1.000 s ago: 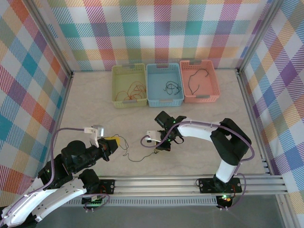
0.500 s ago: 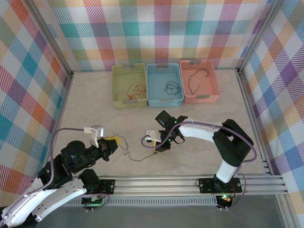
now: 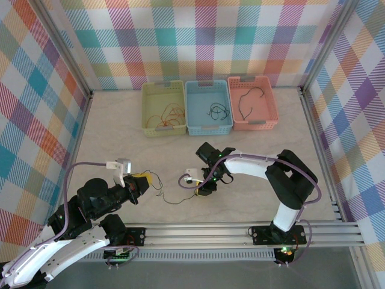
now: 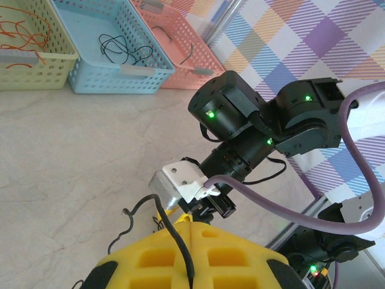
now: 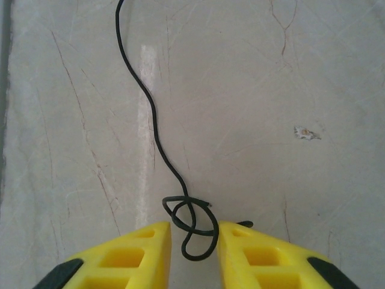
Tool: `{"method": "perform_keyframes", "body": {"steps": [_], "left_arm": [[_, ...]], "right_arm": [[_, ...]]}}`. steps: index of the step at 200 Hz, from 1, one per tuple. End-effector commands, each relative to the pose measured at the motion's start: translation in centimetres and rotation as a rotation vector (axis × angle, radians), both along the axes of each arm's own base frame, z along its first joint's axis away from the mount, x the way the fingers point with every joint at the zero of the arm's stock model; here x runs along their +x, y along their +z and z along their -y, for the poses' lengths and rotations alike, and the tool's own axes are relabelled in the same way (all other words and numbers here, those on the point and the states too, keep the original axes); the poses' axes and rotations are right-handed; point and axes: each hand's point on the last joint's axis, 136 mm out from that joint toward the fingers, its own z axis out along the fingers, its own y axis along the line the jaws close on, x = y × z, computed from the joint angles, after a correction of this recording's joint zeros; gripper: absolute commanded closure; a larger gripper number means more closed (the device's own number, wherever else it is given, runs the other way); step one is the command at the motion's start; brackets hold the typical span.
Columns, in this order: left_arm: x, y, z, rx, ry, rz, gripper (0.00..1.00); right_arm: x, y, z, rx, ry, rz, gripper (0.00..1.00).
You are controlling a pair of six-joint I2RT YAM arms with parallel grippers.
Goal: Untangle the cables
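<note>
Thin dark cable [image 5: 154, 120] lies limp and kinked on the pale, veined tabletop [image 3: 120, 132]. One end is curled in a small loop between the yellow fingers of the right gripper [image 5: 194, 232], which are slightly parted and grip nothing. The left gripper [image 3: 144, 179] is clamped on the other end. Lattice baskets: the green basket [image 3: 162, 108] holds orange-red wires, the blue basket [image 3: 209, 107] and pink basket [image 3: 252, 103] one dark wire each. Plaid walls.

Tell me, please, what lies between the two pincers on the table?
In the top view, a thin dark cable runs across the pale marbled tabletop from the left pincer to the right pincer.
</note>
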Motion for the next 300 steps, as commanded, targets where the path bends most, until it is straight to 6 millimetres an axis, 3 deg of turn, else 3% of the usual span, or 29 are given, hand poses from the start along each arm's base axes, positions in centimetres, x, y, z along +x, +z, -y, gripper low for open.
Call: {"method": "perform_keyframes", "body": {"steps": [1, 58, 80, 97, 121, 143, 183, 226, 260, 282, 300], "left_arm": [[-0.3, -0.3, 0.2, 0.011, -0.024, 0.008, 1.0], [-0.3, -0.4, 0.3, 0.012, -0.025, 0.005, 1.0], [-0.3, -0.4, 0.1, 0.011, -0.022, 0.003, 1.0], [-0.3, -0.3, -0.2, 0.008, -0.008, 0.002, 1.0], [-0.4, 0.1, -0.8, 0.002, 0.011, 0.005, 1.0], [-0.5, 0.2, -1.5, -0.002, 0.032, 0.006, 1.0], [-0.9, 0.4, -2.5, -0.017, 0.054, 0.011, 1.0], [-1.5, 1.3, -4.1, -0.04, 0.087, 0.029, 1.0], [-1.9, 2.4, -6.7, -0.069, 0.162, 0.065, 1.0], [-2.0, 3.3, -8.0, -0.08, 0.203, 0.087, 1.0], [-2.2, 4.4, -9.3, -0.082, 0.237, 0.116, 1.0]], "right_arm": [[-0.1, 0.4, -0.6, 0.011, 0.03, -0.001, 0.78], [0.2, 0.3, -0.6, 0.016, 0.022, 0.022, 0.94], [1.2, 0.5, -0.8, 0.028, -0.016, 0.078, 1.0], [2.9, 1.8, -0.9, 0.079, -0.095, 0.142, 1.0], [6.6, 5.4, -0.2, 0.24, -0.315, 0.153, 1.0], [10.0, 8.7, 2.1, 0.398, -0.54, 0.09, 1.0], [15.2, 10.9, 7.8, 0.538, -0.934, -0.041, 1.0], [19.0, 10.0, 15.3, 0.574, -1.316, -0.073, 1.0], [20.2, 8.4, 21.1, 0.591, -1.6, -0.08, 1.0], [20.4, 7.5, 23.1, 0.545, -1.688, -0.04, 1.0], [20.5, 7.7, 23.5, 0.549, -1.697, -0.034, 1.0]]}}
